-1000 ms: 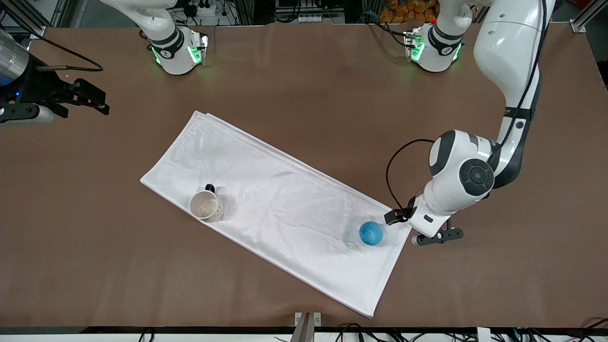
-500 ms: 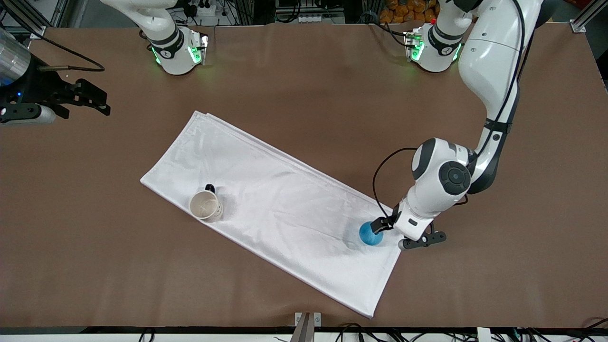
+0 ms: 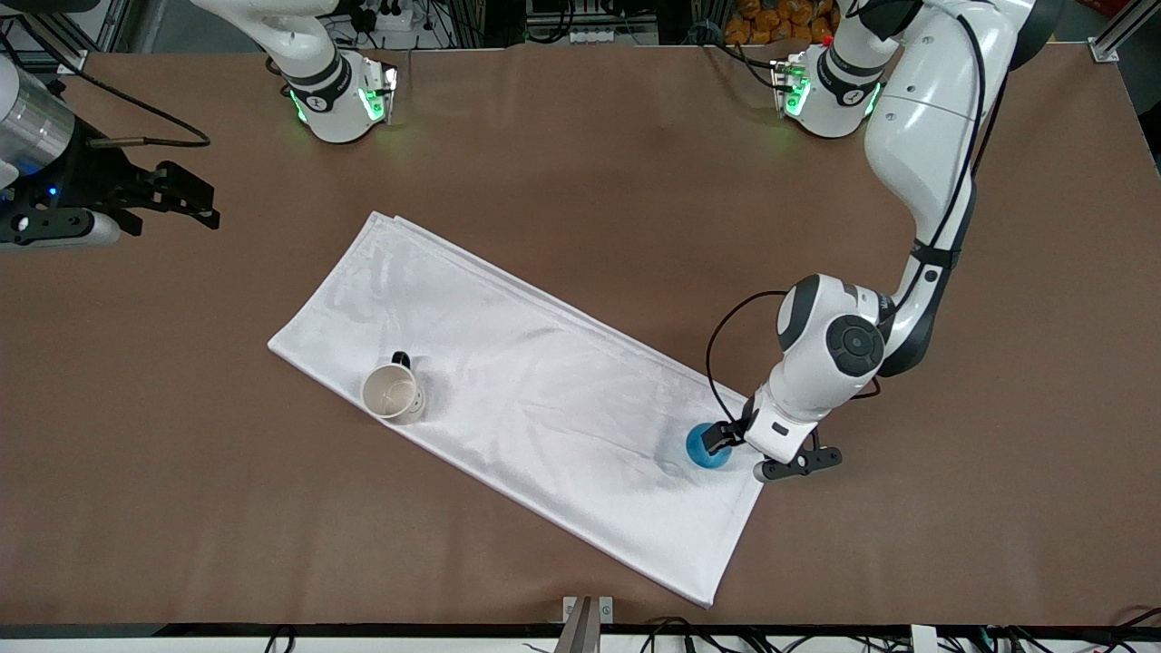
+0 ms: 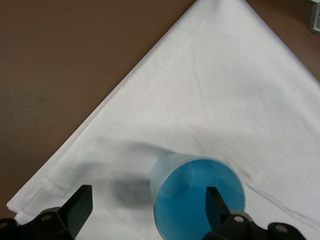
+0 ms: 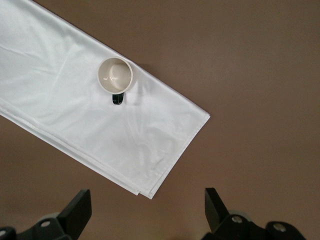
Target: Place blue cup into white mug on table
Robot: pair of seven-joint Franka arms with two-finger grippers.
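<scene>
The blue cup (image 3: 700, 450) stands upright on a white cloth, near the cloth's end toward the left arm. My left gripper (image 3: 726, 439) is open and low at the cup. In the left wrist view the gripper (image 4: 147, 207) has one finger (image 4: 216, 200) over the cup's (image 4: 192, 195) opening and the other finger (image 4: 80, 205) outside it over the cloth. The white mug (image 3: 393, 393) with a dark handle stands upright and empty on the cloth toward the right arm's end; it also shows in the right wrist view (image 5: 115, 75). My right gripper (image 3: 177, 195) is open and empty, waiting over the table (image 3: 580, 163).
The white cloth (image 3: 526, 390) lies slantwise across the middle of the brown table, under both cups. It also shows in the left wrist view (image 4: 225, 75) and the right wrist view (image 5: 75, 120). The two arm bases (image 3: 340, 95) stand along the table's edge farthest from the front camera.
My left arm has moved from beside the cloth's edge toward the blue cup and lowered, so its open gripper now sits at the cup. The right gripper shifted slightly.
</scene>
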